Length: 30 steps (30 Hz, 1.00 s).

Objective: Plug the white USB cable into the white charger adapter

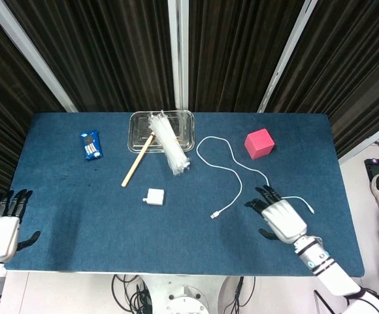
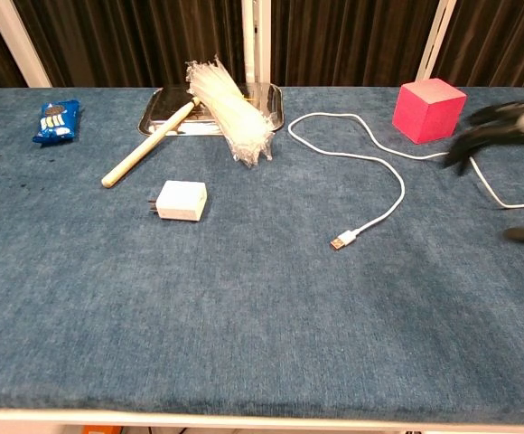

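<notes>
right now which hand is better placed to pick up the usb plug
The right. The right hand hangs open over the table just right of the USB plug, fingers spread toward the cable. The left hand sits at the table's far left edge, beyond the adapter.

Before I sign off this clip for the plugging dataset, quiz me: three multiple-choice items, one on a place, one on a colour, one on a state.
1. Where does the white charger adapter lie?
A. in the glass tray
B. on the blue cloth, near side of the wooden stick
C. on the cube

2. What colour is the cube?
A. green
B. yellow
C. pink

3. How is the right hand?
A. open over the white USB cable, holding nothing
B. gripping the adapter
C. off the table

Answers: 1 B, bare cloth surrounds it; 2 C, plainly pink; 3 A, fingers spread, nothing gripped.
</notes>
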{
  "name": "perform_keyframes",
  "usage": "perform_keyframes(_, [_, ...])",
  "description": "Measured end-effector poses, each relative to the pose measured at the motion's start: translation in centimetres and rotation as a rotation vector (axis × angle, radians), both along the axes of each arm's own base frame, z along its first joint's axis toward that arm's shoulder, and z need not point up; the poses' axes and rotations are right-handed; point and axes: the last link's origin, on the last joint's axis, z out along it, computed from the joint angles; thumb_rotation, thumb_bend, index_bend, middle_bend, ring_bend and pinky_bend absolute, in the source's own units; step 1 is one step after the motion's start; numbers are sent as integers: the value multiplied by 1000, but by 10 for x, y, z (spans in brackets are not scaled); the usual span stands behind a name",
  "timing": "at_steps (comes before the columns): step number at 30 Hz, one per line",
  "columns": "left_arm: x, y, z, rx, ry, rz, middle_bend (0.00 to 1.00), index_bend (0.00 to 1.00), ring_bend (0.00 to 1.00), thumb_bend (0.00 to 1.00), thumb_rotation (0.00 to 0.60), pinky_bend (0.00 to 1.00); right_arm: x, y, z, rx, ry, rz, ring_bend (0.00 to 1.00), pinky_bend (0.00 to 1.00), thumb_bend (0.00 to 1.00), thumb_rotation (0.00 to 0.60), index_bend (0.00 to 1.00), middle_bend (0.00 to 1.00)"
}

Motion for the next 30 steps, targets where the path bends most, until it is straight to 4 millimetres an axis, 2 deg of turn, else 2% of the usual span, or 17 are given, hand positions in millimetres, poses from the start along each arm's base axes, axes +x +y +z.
perform_keyframes(5, [-1,0,0,-1,-3,11,62,74,0,158,600,0,30,-22,-39,61,72,144,52,39,238,600,329,272])
perform_keyframes(11, [-1,1,0,-11,-4,22,62,74,0,157,600,0,37,-40,-69,88,119,210,46,19,245,600,351,266])
perform_keyframes(23, [1,1,0,-14,-30,22,62,74,0,157,600,0,29,-60,-93,109,45,238,47,11,254,600,420,278])
perform_keyframes(30, [3,1,0,-18,-29,24,63,74,0,158,600,0,26,-64,-105,110,2,239,47,4,256,600,444,285])
